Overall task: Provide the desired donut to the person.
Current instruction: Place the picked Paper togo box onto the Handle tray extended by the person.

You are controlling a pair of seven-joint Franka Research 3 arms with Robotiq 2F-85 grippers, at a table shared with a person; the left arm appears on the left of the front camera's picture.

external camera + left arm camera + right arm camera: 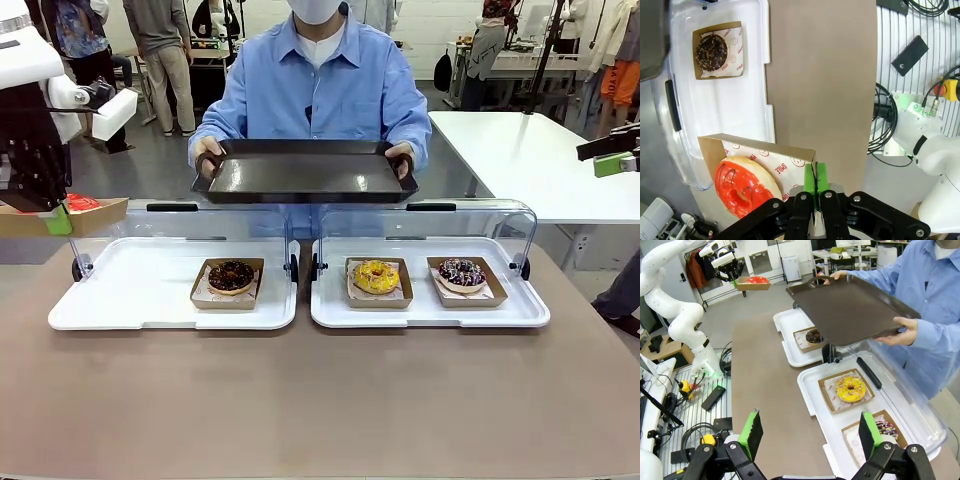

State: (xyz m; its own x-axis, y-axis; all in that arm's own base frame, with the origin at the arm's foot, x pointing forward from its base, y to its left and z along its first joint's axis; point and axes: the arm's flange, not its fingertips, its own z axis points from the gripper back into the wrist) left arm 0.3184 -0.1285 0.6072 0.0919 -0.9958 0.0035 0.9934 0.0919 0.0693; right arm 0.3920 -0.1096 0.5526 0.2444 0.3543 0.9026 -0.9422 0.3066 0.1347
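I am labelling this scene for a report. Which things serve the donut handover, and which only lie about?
In the job: red donut, in a carton gripped by the left hand; the person; their black tray.
Lying about: chocolate donut, yellow donut, sprinkled donut, white trays; right hand, open.

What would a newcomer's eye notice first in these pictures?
The person at the far side holds out a dark tray. At the left, the left gripper, jaws shut on a cardboard box, holds a red-glazed donut up in the air.

Red-glazed donut (742, 187) in raised cardboard carton (790, 154)
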